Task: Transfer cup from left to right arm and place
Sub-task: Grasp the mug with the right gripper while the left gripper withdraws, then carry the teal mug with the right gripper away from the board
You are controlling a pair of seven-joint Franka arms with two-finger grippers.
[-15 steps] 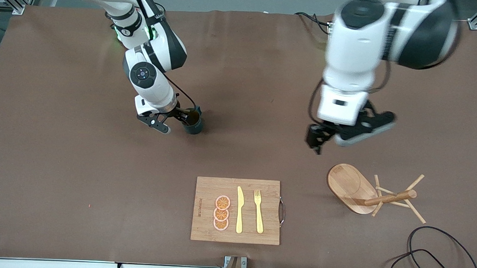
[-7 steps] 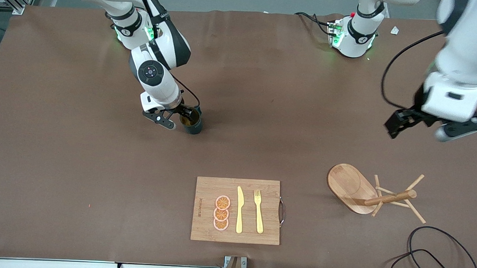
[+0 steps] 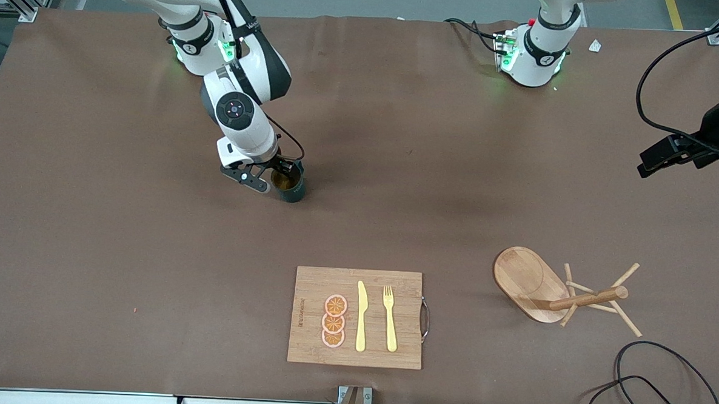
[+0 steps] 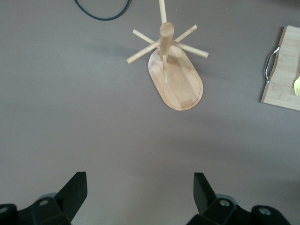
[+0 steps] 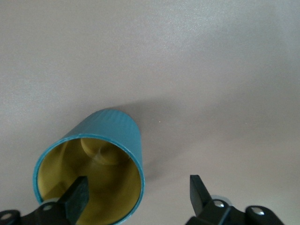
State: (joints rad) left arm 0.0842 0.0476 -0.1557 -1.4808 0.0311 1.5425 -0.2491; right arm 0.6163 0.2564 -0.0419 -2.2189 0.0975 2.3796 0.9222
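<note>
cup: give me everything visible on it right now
The cup is a small dark teal mug with a tan-orange glazed inside and faintly ribbed sides; it looks ceramic and empty. It stands upright on the brown table cover, farther from the front camera than the chopping board. The right gripper is at its rim with open jaws straddling the wall: one finger reaches inside the mouth, the other is outside, apart from the wall. No handle shows in either view.

A teal cup (image 3: 291, 185) with a mustard-yellow inside, a pale wooden chopping board (image 3: 356, 317) bearing orange slices (image 3: 334, 321) and yellow cutlery (image 3: 388, 299), on a brown table (image 3: 91, 227).
</note>
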